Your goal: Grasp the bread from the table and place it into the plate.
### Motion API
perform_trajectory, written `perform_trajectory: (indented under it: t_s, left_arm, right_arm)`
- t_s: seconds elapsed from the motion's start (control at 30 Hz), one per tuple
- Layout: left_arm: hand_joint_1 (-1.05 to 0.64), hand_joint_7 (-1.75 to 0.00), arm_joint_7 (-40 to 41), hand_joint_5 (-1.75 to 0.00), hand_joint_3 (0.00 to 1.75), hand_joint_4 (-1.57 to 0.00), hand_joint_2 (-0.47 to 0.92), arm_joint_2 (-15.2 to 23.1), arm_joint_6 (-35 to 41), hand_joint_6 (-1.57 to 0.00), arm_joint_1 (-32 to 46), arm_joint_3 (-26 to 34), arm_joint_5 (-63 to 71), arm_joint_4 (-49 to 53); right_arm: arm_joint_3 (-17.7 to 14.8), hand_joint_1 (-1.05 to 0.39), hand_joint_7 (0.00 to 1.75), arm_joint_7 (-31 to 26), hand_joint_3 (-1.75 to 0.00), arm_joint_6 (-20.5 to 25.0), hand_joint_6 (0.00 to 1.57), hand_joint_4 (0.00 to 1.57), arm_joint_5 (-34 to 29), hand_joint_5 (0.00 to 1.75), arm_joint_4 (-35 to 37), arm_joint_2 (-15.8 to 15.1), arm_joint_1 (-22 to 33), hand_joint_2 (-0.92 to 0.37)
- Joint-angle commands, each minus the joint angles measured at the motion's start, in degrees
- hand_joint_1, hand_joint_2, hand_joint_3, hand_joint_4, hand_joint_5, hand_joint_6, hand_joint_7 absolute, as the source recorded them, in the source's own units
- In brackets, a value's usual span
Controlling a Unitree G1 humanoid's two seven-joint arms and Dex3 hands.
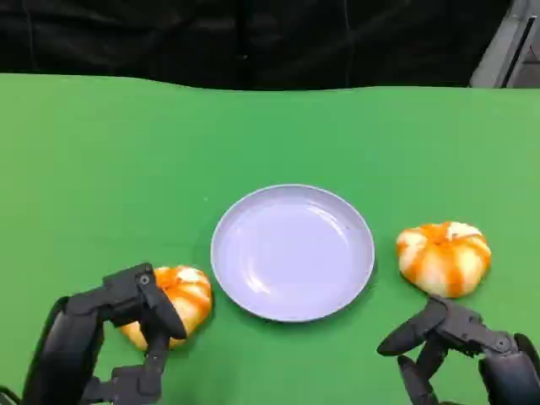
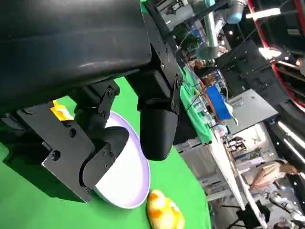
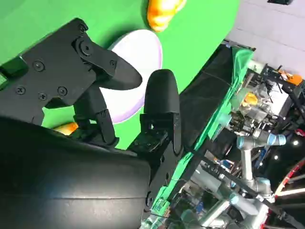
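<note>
Table: a green table (image 1: 101, 152) carried a pale lavender plate (image 1: 292, 251) and two orange-and-white bread rolls.
Plate: it sat near the middle of the head view, with nothing lying in it.
Left bread: the left bread (image 1: 179, 299) lay on the table at about 8 o'clock from the plate, just beside its rim.
Right bread: the right bread (image 1: 444, 256) lay on the table at about 3 o'clock from the plate, a little apart from the rim.
Left robot hand: the left robot hand (image 1: 139, 333) was at the left bread, its dark fingers (image 1: 156, 308) curved over the near side of the roll; they were not gripping it.
Left wrist view: a sliver of orange bread (image 2: 59, 112) showed behind the fingers, with the plate (image 2: 128, 179) past them and the other roll (image 2: 164, 212) beyond it.
Right robot hand: the right robot hand (image 1: 456, 346) was at 6 o'clock from the right bread, fingers mostly closed, holding nothing and apart from the roll.
Right wrist view: the fingers (image 3: 162, 102) stood over the plate (image 3: 138, 57), with a roll (image 3: 162, 12) on the far side.
</note>
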Motion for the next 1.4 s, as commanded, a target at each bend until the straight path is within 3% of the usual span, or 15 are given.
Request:
perform_trajectory:
  t_s: [0.03,0.83,0.9,0.97,1.13,1.17,1.27,1.33,1.4]
  left_arm:
    - [0.02,-1.4,0.5,-1.62,1.37,-0.87,0.38,0.5,0.6,-0.85,-0.1,0.3,-0.5,-0.3]
    - [0.03,-1.36,0.6,-1.57,1.36,-0.88,0.38,0.8,-0.3,-0.86,-0.1,0.4,0.1,0.0]
    - [0.0,-1.15,0.8,-1.39,1.21,-0.85,0.45,0.7,-0.4,-0.84,-0.2,0.5,0.0,0.1]
    - [-0.07,-0.81,1.2,-1.09,1.02,-0.81,0.53,0.4,-0.1,-0.81,-0.1,0.8,0.1,-0.2]
    - [-0.11,-0.26,2.0,-0.7,0.71,-0.67,0.64,1.1,1.9,-0.76,0.2,1.1,2.2,-1.3]
    - [-0.12,-0.15,2.2,-0.62,0.55,-0.61,0.71,1.4,2.4,-0.71,0.3,1.2,3.2,-1.5]
    - [-0.16,-0.02,2.8,-0.51,0.25,-0.48,0.85,2.3,3.2,-0.59,0.3,1.7,6.1,-2.0]
    - [-0.17,-0.01,3.3,-0.48,0.18,-0.46,0.88,2.9,3.2,-0.56,0.0,1.9,7.6,-1.6]
    - [-0.26,0.0,3.7,-0.44,0.1,-0.35,0.89,3.7,3.8,-0.44,-0.5,2.1,9.6,-1.1]
  right_arm:
    - [-0.4,-0.13,1.18,0.2,-1.13,0.4,0.73,0.77,0.8,1.57,-0.5,-0.8,0.2,-0.45]
    - [-0.2,-0.13,1.18,0.0,-1.12,0.0,0.73,0.77,0.5,1.57,-0.1,-1.0,0.1,-0.45]
    - [-0.1,-0.13,1.18,-0.1,-1.12,-0.1,0.73,0.77,0.3,1.57,-0.1,-1.0,0.1,-0.45]
    - [0.0,-0.13,1.18,-0.1,-1.12,-0.1,0.73,0.77,0.3,1.57,-0.1,-0.9,0.2,-0.46]
    - [0.5,-0.13,1.18,-0.2,-1.12,0.2,0.73,0.77,0.3,1.57,-0.5,-0.5,0.5,-0.46]
    - [0.6,-0.13,1.18,-0.3,-1.12,0.3,0.73,0.77,0.2,1.57,-0.6,-0.4,0.6,-0.46]
    - [1.0,-0.13,1.18,-0.4,-1.12,0.4,0.72,0.77,0.0,1.58,-0.9,-0.2,0.7,-0.46]
    - [1.3,-0.13,1.18,-0.5,-1.12,0.5,0.72,0.77,-0.2,1.58,-1.0,0.0,0.8,-0.46]
    - [1.6,-0.13,1.19,-0.7,-1.12,0.5,0.72,0.77,-0.5,1.58,-1.1,0.2,0.8,-0.45]
